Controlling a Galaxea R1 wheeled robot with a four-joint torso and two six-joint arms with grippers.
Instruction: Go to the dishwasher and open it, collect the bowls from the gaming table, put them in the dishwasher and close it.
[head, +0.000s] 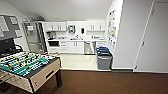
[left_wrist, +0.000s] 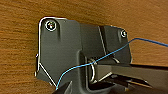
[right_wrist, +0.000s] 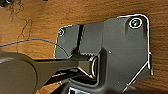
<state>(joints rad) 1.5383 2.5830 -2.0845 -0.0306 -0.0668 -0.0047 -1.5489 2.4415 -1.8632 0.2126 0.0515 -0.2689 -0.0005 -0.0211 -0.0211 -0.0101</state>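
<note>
Dishwasher (head: 89, 47): I see its steel front shut, under the counter (head: 75, 39) in the back kitchen row, between white cabinets (head: 76, 47) on one side and a narrower white unit toward the bins on the other.
Where it lies from me: far off, straight ahead and a little to the right in my head view, across the brown floor (head: 100, 82) and then the pale kitchen floor (head: 77, 61).
Relative to the jaws: I cannot place it against either gripper; the wrist views give me dark plate and wood-grain brown floor, with a thin blue cable crossing each (no dishwasher in either).
Left jaws: I cannot tell whether they are released or clenched.
Right jaws: same, I cannot tell.
Foosball table (head: 26, 67): close at my lower left in the head view, green pitch with rods and yellow and white figures, pale side panel facing me, one dark leg on the brown floor.
Bins (head: 104, 58): grey bodies with blue, green and dark lids, standing in a row just to the right of the dishwasher, against the white wall.
Fridge (head: 33, 37): tall steel one at the left end of the kitchen.
Microwave (head: 53, 43): black, set in the row left of the dishwasher, well apart from it.
Upper cabinets (head: 57, 26): white, along the back wall above the counter.
Door (head: 153, 37): white, at my far right.
</note>
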